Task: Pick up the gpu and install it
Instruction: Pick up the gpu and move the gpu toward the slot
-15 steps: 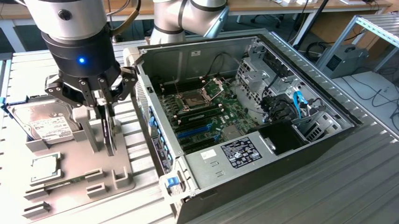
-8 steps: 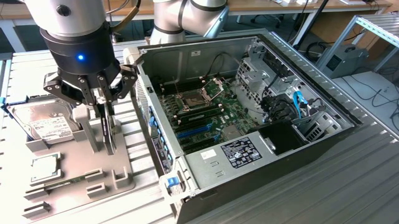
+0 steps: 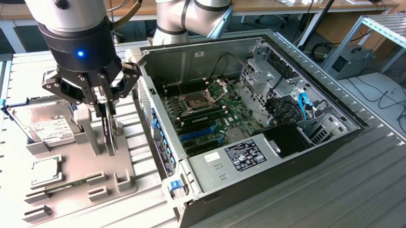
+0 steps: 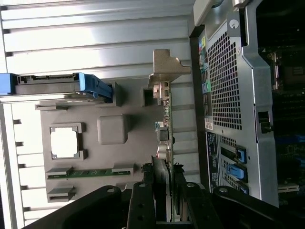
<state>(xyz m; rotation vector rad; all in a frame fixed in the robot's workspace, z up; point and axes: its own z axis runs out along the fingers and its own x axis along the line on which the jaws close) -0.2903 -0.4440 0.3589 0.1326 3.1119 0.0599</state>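
Your arm's black claw (image 3: 106, 123) (image 4: 162, 195) sits down over the gpu (image 3: 112, 135) (image 4: 165, 119), a thin, black-faced rectangular card with a silver metal bracket (image 4: 167, 67) at one end. The card hangs from the claw above the grey moulded parts tray (image 3: 82, 171) (image 4: 124, 157). That tray lies on the ribbed aluminium bench (image 3: 355, 190), on the exterior view's left, just beside the open black-and-silver computer case (image 3: 184, 61).

The claw straddles the card toward the end away from the bracket. It is clenched on the card. The card is already lifted clear of the tray.

Judge the card as light and stiff but fragile. Its faces carry small components, and its lower edge carries the contact strip. Treat it as something that tolerates squeeze across its flat faces but not twisting or prying. Hold it on the bare board area near the upper edge, clear of the bracket and the connector edge. A grip this far from the bracket may let the heavier bracket end sag or swing.

In the tray, the silver hard drive with the white label (image 3: 44, 123) sits toward the exterior view's left of the card, apart from it. Inside the case, the green motherboard (image 3: 209, 114) shows blue expansion slots (image 3: 197, 134), unoccupied as far as you can see.
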